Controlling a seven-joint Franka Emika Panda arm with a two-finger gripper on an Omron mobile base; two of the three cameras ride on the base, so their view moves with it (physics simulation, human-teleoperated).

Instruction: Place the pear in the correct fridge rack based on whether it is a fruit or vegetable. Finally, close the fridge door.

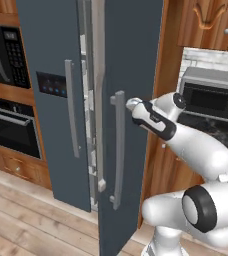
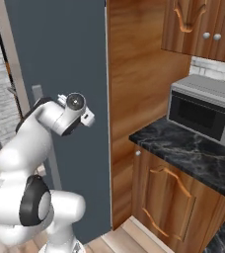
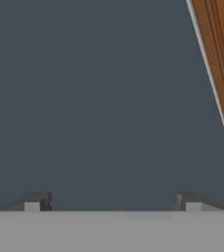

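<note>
Close against the slate face of the fridge door (image 3: 99, 98), the gripper (image 3: 112, 203) has its two dark fingertips (image 3: 35, 202) set wide apart, with nothing between them; the jaws stand open and empty. The door's flat grey surface lies straight ahead of the fingers, and a strip of wooden panel (image 3: 222, 64) runs down the right side of the hand view.

From the left base view the white arm (image 1: 196, 145) reaches from the lower right toward the door (image 1: 131, 75), its wrist end near the long vertical handle (image 1: 118, 150), just to the right of it. Whether the hand touches the door cannot be told. The door stands slightly ajar, its left edge apart from the neighbouring door (image 1: 46, 100), which carries a blue-lit panel (image 1: 52, 84); a narrow slice of the fridge interior (image 1: 91, 145) shows in the gap. No pear can be made out in that gap.

Left of the fridge sit a built-in microwave (image 1: 6, 55) and an oven (image 1: 11, 127) in wooden cabinetry. To the right, a silver microwave (image 2: 206, 111) rests on a dark marble counter (image 2: 183, 148), with wooden cupboards (image 2: 203, 24) above.
</note>
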